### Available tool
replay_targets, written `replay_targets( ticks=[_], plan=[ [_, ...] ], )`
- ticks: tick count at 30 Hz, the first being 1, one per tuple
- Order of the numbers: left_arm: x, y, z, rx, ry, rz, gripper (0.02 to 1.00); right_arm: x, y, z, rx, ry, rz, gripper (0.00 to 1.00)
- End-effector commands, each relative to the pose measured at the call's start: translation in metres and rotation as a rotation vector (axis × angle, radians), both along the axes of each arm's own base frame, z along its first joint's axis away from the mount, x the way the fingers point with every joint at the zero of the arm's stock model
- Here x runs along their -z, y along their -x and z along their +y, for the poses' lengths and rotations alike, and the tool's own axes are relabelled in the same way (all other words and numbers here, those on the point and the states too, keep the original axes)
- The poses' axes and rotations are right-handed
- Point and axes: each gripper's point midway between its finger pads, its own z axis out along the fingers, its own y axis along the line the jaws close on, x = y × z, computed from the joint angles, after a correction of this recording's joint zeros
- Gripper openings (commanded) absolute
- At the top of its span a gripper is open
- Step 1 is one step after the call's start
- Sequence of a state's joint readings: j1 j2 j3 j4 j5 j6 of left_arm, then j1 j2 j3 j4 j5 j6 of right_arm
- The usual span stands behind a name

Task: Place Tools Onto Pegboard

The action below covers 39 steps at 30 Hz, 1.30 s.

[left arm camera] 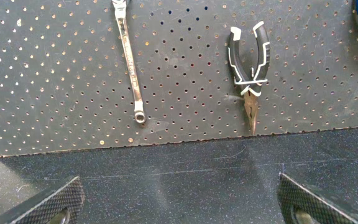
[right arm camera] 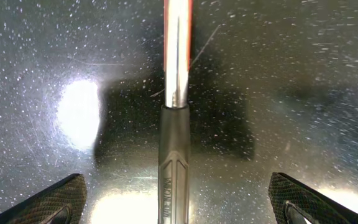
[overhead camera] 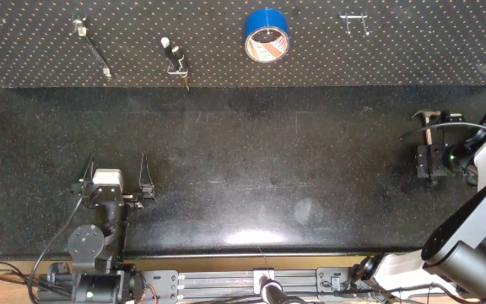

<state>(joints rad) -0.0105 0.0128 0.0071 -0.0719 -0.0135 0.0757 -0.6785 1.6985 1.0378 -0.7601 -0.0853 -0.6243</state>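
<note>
Hanging on pegboard (overhead camera: 310, 51): wrench (left arm camera: 130, 62), pliers (left arm camera: 251, 93), tape (overhead camera: 260, 20).
Right gripper (right arm camera: 179, 202): jaws wide, astride hammer (right arm camera: 176, 93), 3 o'clock.
Left gripper (left arm camera: 178, 199): jaws wide, empty.

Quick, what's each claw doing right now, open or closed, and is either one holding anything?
Left claw: open, holding nothing.
Right claw: open, straddling the handle of the hammer, not gripping it.
</note>
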Motion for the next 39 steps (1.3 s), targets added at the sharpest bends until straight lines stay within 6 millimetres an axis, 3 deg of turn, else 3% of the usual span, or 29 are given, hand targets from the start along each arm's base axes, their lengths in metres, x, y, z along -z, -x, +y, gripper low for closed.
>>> replay_targets(
  ticks=[1,12,17,20,23,30,39],
  plan=[
    [0.0005,0.0005,-0.0033,0.018,-0.011,0.000,0.996,0.0096,-0.0001,0.0100,-0.065,-0.041,0.013,0.954],
    [0.0005,0.0005,-0.0033,0.018,-0.011,0.000,0.996,0.0099,0.0015,0.0082,-0.098,-0.025,0.023,0.941],
    [0.0004,0.0005,-0.0033,0.018,-0.011,-0.001,0.996,0.0105,0.0051,0.0035,-0.101,0.001,0.045,0.781],
    [0.0005,0.0005,-0.0033,0.018,-0.011,0.000,0.996,0.0106,0.0061,0.0024,-0.100,0.008,0.052,0.772],
    [0.0005,0.0005,-0.0033,0.018,-0.011,0.000,0.996,0.0107,0.0069,0.0013,-0.103,0.014,0.056,0.667],
    [0.0005,0.0005,-0.0033,0.018,-0.011,0.000,0.996,0.0107,0.0074,0.0012,-0.105,0.016,0.059,0.535],
    [0.0005,0.0005,-0.0033,0.018,-0.011,0.000,0.996,0.0102,0.0028,0.0083,-0.043,-0.034,0.028,0.503]
  ],
)
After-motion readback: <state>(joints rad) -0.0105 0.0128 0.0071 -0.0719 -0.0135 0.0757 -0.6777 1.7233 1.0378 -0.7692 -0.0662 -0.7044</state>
